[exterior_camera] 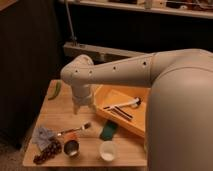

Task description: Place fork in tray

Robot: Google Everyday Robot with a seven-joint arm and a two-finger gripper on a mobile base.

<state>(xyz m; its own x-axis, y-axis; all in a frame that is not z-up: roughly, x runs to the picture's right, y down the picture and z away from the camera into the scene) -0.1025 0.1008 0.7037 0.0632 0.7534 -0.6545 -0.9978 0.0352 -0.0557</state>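
Pale wood forms the table [59, 109], seen from above and behind the robot's white arm [125, 70], which reaches in from the right and bends down over the middle of the tabletop. The gripper [84, 110] hangs at its end, pointing straight down, just beside the left edge of the tray [114, 96] and above bare wood. Its fingers [76, 110] stand spread apart with nothing between them.

The fork [74, 131] lies flat on the table, nearer the camera than the gripper and slightly to its left, clear of the fingers. Its tines point right toward the sponge [107, 131], and its handle runs left to the edge of a crumpled grey-blue cloth [44, 134]. A small orange item [73, 136] lies against the fork's near side; what it is cannot be told.

The tray sits on the right half of the table, turned at an angle, partly hidden by the arm's bulky shoulder. Inside it lie black-and-white utensils [122, 106]. The dark green sponge rests on the table just beside the tray's near corner.

Along the front edge, from left to right, are a bunch of dark grapes [47, 151], a metal cup [71, 147] and a white cup [107, 150]. A green vegetable [55, 90] lies at the far left corner.
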